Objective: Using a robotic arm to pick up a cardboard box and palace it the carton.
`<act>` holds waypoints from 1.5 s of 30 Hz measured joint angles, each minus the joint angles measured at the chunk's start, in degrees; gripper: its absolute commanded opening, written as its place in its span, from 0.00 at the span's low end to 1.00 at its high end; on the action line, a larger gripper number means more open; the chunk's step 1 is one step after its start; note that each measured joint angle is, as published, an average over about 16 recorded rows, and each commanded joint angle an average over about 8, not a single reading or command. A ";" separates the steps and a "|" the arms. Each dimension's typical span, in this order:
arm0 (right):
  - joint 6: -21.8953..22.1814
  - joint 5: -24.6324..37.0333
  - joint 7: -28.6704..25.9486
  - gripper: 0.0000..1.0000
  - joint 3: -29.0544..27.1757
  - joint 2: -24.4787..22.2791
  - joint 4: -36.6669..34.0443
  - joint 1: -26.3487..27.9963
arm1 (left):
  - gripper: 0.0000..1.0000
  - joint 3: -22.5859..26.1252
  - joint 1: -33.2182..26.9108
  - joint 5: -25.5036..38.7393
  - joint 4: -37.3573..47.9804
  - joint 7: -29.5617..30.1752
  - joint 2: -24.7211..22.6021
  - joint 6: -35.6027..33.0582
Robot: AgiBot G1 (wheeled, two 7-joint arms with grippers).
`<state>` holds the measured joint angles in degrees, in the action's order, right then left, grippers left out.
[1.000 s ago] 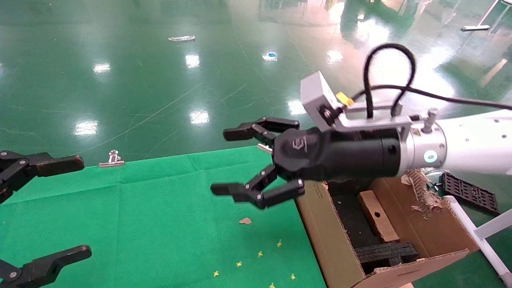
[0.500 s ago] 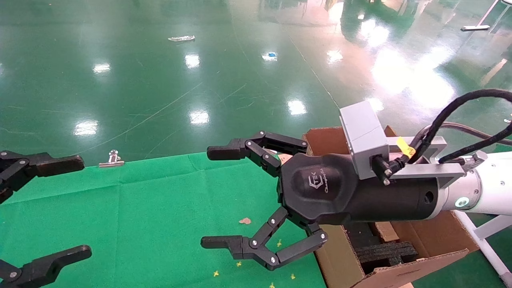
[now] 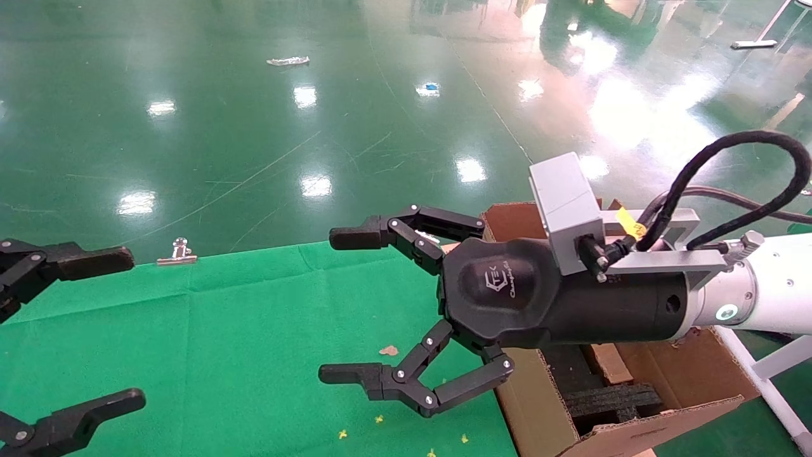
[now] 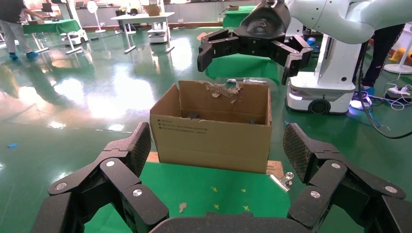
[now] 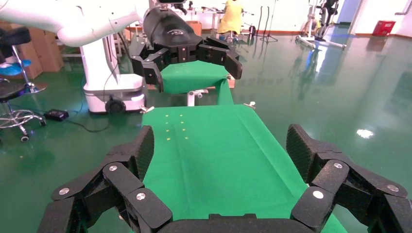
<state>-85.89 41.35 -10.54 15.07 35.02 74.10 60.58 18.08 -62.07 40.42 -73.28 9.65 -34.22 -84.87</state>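
Note:
My right gripper [image 3: 342,306] on the white robotic arm [image 3: 771,292] hovers open and empty above the green table's right side, just left of the carton [image 3: 539,406]. The left wrist view shows that gripper [image 4: 248,63] high above the carton [image 4: 214,136]. A small flat cardboard box [image 3: 608,363] lies inside the carton, mostly hidden under my right wrist. My left gripper [image 3: 127,329] hangs open and empty at the table's left end, its fingers [image 4: 136,145] framing the carton from afar. The right wrist view shows only green cloth between my right gripper's [image 5: 221,150] pads.
Black foam blocks [image 3: 609,401] sit in the carton. A metal binder clip [image 3: 177,252] holds the green cloth [image 3: 222,330] at the far edge. A cardboard scrap [image 3: 388,350] and small yellow marks lie on the cloth. A white frame [image 3: 777,365] stands right of the carton.
My right gripper has risen a little and pulled back toward me, still open. The cardboard box stays in the carton, now mostly covered by the wrist. The left gripper has not moved.

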 measured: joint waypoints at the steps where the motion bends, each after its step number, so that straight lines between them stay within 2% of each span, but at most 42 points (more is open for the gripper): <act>1: 0.02 0.04 -0.02 1.00 0.09 0.00 -0.05 0.09 | 0.14 0.00 0.00 0.00 0.00 0.00 0.00 0.00; 5: 0.08 0.19 -0.10 1.00 0.37 0.00 -0.21 0.38 | 0.10 0.00 0.00 0.00 0.00 0.00 0.00 0.00; 11: 0.14 0.34 -0.16 1.00 0.65 0.00 -0.37 0.66 | 0.11 0.00 0.00 0.00 0.00 0.00 0.00 0.00; 29: 0.22 0.51 -0.24 1.00 0.99 0.00 -0.55 1.01 | 0.15 0.00 0.00 0.00 0.00 0.00 0.00 0.00; 33: 0.23 0.52 -0.25 1.00 1.02 0.00 -0.57 1.03 | 0.19 0.00 0.00 0.00 0.00 0.00 0.00 0.00; 34: 0.23 0.52 -0.25 1.00 1.02 0.00 -0.57 1.04 | 0.21 0.00 0.00 0.00 0.00 0.00 0.00 0.00; 35: 0.23 0.53 -0.26 1.00 1.03 0.00 -0.57 1.04 | 0.30 0.00 0.00 0.00 0.00 0.00 0.00 0.00; 39: 0.24 0.54 -0.27 1.00 1.04 0.00 -0.59 1.06 | 0.71 0.00 0.00 0.00 0.00 0.00 0.00 0.00; 42: 0.24 0.55 -0.27 1.00 1.06 0.00 -0.60 1.07 | 0.98 0.00 0.00 0.00 0.00 0.00 0.00 0.00; 45: 0.24 0.56 -0.28 1.00 1.07 0.00 -0.61 1.08 | 1.00 0.00 0.00 0.00 0.00 0.00 0.00 0.00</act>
<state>-85.65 41.91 -10.82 16.13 35.01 73.49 61.66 18.08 -62.07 40.41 -73.28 9.65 -34.22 -84.87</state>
